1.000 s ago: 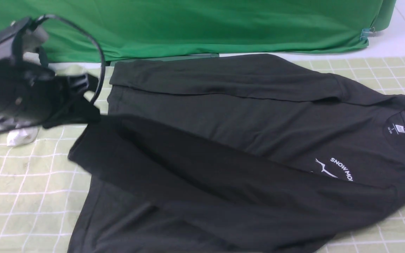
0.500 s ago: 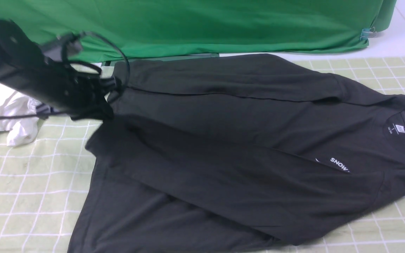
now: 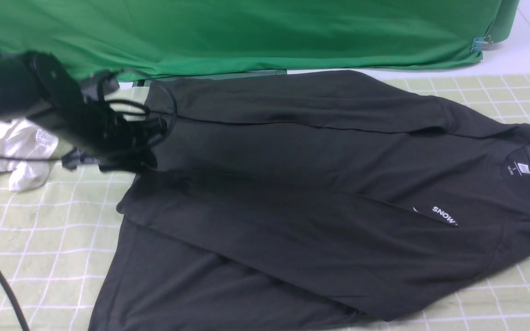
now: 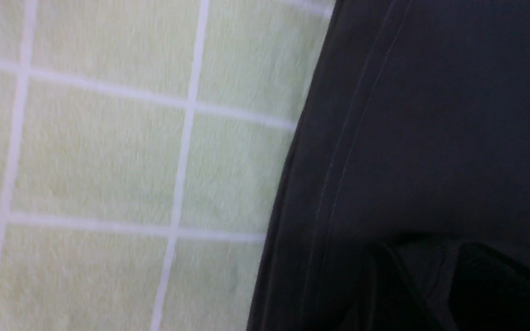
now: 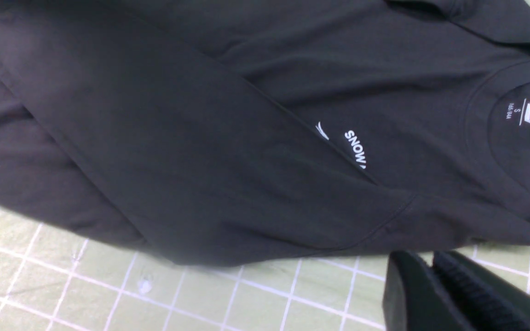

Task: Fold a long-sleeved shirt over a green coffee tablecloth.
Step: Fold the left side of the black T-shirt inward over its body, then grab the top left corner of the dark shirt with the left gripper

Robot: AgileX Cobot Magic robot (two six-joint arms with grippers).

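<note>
In the front view the shirt (image 3: 320, 184) lies spread on the tablecloth (image 3: 39, 239), collar to the right and hem to the left. One sleeve (image 3: 292, 239) is folded slantwise across the body and covers most of the print (image 3: 444, 216), so only "SNOW" shows. The white label (image 3: 522, 169) sits inside the collar. The left hand (image 3: 129, 154) is a blurred dark mass over the shirt's left edge, just beyond the sleeve's end. Whether it is clenched or released cannot be told here. A white garment (image 3: 16, 142) lies behind the arm, and green fabric (image 3: 246, 32) hangs along the far side.

In the left wrist view the shirt's stitched edge lies on the grid cloth. Two dark fingers (image 4: 499, 289) rest over the shirt with grey cloth showing between them, and a grasp cannot be told.

In the right wrist view the right hand (image 5: 423, 264) hovers over bare tablecloth just beside the shirt's shoulder. Its fingers are pressed together on nothing, and the print and label are in view.
</note>
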